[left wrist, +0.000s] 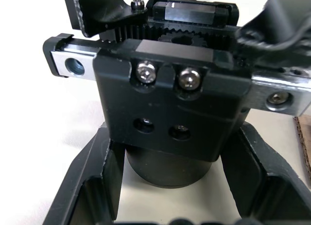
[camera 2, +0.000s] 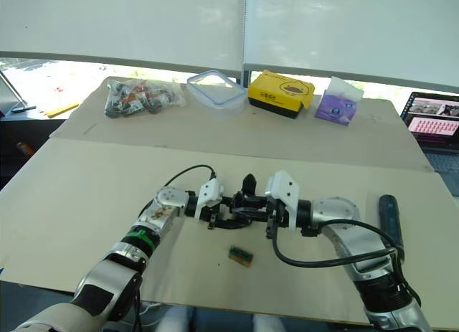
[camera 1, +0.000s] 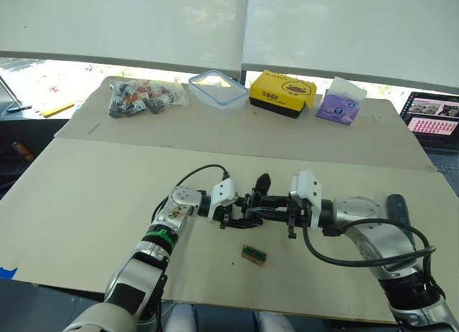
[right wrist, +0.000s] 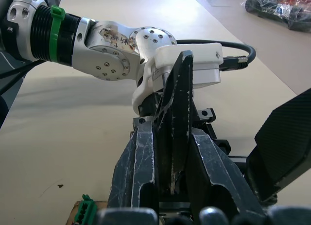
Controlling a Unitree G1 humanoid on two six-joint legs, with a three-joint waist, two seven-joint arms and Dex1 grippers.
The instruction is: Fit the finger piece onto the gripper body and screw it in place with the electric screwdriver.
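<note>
The gripper body (left wrist: 170,103) is held up over the near part of the table (camera 1: 93,203), between the two arms – in the left wrist view it shows as a black block with two silver screws, two dark holes under them, a toothed rack along its top and a round black base. The left gripper (camera 1: 233,216) has its two fingers (left wrist: 92,186) set on either side of that base, closed against it. The finger piece (right wrist: 176,123) – a tapered black blade – is clamped between the right gripper's (camera 1: 281,211) fingers (right wrist: 138,171), its pointed end toward the left arm, right at the gripper body; whether it is seated I cannot tell. In the head views both grippers meet at one dark cluster at mid-table.

The electric screwdriver (camera 2: 391,219) lies on the table to the right, beside the right forearm, untouched. A small green-and-brown block (camera 1: 254,254) lies on the table just nearer than the grippers. Along the far edge: a bag of dark parts (camera 1: 140,97), a clear lidded box (camera 1: 217,88), a yellow box (camera 1: 282,92), a purple tissue pack (camera 1: 340,102). A laptop (camera 1: 432,118) sits at far right.
</note>
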